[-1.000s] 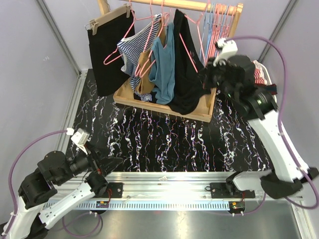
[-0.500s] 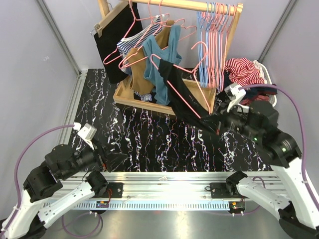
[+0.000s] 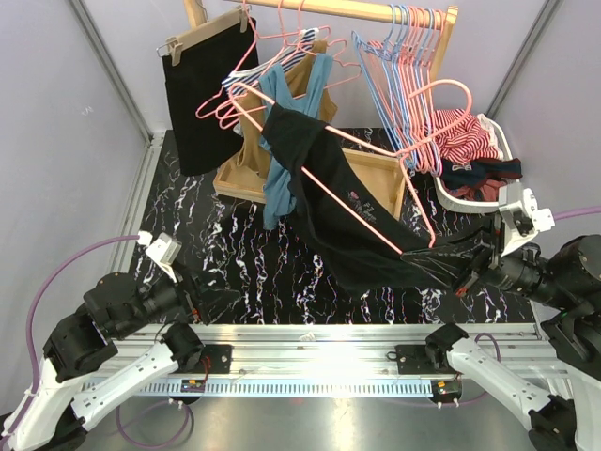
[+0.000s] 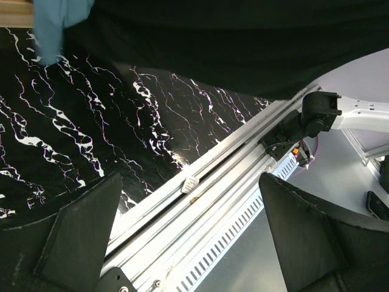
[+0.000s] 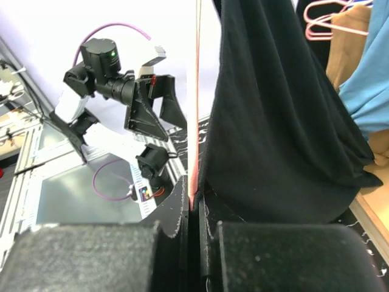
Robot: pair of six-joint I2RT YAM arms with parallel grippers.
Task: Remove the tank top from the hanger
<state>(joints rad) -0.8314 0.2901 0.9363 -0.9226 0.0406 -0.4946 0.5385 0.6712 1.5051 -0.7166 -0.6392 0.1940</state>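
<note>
- Marbled black table [image 3: 254, 254]: wooden garment rack [image 3: 347, 8] stands at the far edge, arms bolted at the near edge.
- Rack rail carries a black skirt [image 3: 197, 103] on a wooden clip hanger at far L, then a teal top [image 3: 277, 178] and a tan top [image 3: 249, 155] mid-rail, and a bunch of empty blue and pink hangers [image 3: 399, 66] at the R end.
- Wooden tray [image 3: 380, 174] forms the rack's base. The tan top's hem hangs down to its L end; can't tell if anything lies inside.
- White basket [image 3: 460, 202] sits just R of the tray and holds a red-and-white striped garment [image 3: 465, 136] w/ a dark garment [image 3: 479, 174] in front of it.
- Black tank top [image 3: 329, 202] is on its pink hanger [image 3: 362, 218], not off yet. It's stretched from the rack's middle diagonally out over the table to the near R. The hanger's hook is up by the empty hangers; can't tell if it catches the rail.
- R arm: folded low at the near R, wrist aimed L toward the rack. R gripper [image 3: 467, 275] is clamped tight on the hanger's end and the tank top's cloth near the shoulder. In the R wrist view the pink wire [image 5: 197, 91] runs straight down into the closed fingers alongside the black cloth [image 5: 279, 109].
- L arm: crouched low at the near L, wrist pointing R along the front edge. L gripper [image 3: 207, 301] is spread wide, holding nothing, above the table edge and aluminium base rail [image 3: 310, 343], well apart from the tank top.
</note>
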